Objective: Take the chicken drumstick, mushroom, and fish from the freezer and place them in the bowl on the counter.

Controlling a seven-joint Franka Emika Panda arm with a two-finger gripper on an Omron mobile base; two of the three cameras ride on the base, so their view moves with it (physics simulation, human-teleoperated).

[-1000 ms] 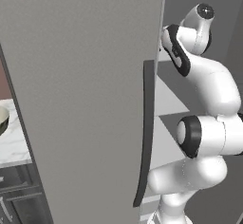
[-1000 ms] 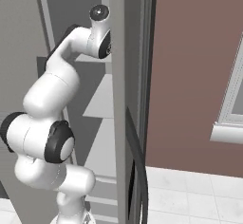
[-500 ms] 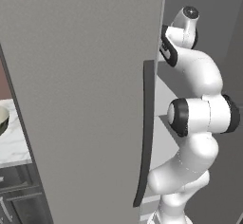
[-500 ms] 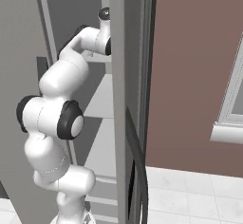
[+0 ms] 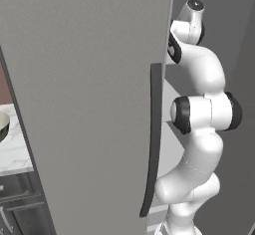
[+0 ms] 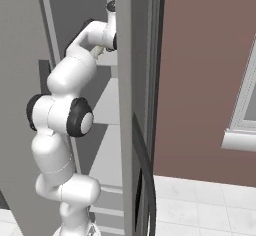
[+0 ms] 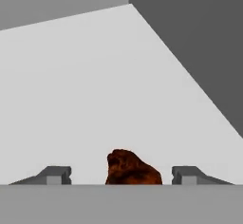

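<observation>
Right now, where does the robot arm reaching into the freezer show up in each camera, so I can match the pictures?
Left base view: the arm rises at right, past the grey door's dark handle.
Right base view: the arm rises at left, bending up toward the top shelf.
Hand view: its fingertips flank a brown drumstick on a white shelf.
Shared landmark: the freezer's grey interior.

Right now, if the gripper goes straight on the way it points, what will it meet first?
Most likely the brown chicken drumstick, which lies between the fingertips of the gripper on the white freezer shelf. Depth is unclear; beyond it comes the grey back wall.
</observation>
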